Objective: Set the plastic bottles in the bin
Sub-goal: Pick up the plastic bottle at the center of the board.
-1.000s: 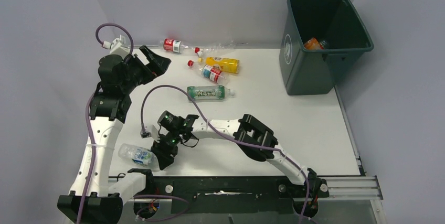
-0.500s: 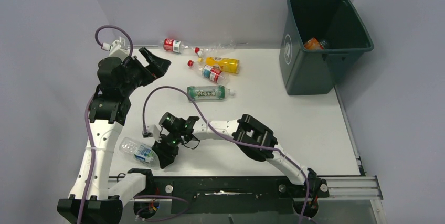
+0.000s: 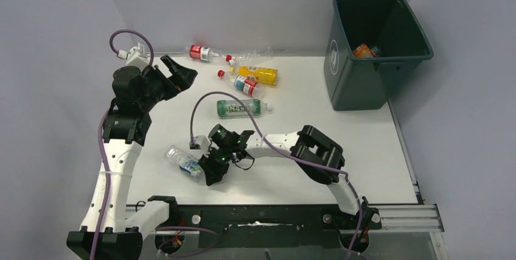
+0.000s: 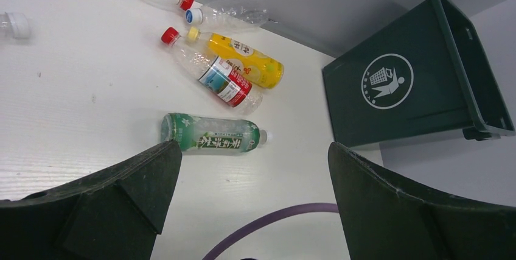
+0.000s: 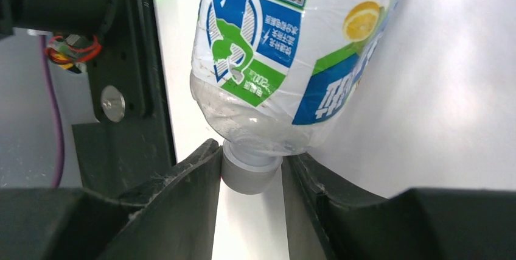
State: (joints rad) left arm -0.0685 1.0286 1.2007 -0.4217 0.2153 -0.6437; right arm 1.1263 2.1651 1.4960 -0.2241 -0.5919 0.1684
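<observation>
Top external: right gripper (image 3: 205,172) pinches blue-labelled bottle (image 3: 182,161) near front of table (image 3: 371,150).

The bin (image 3: 359,83) stands at the table's (image 3: 377,150) two o'clock, the bottle cluster (image 3: 258,75) at twelve, the lemon-label bottle (image 3: 184,161) at seven.

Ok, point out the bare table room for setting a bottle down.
Widest: between the green bottle and the bin. Also the near right corner, beyond the right arm. Crowded: the far edge, where bottles cluster round the yellow bottle.
</observation>
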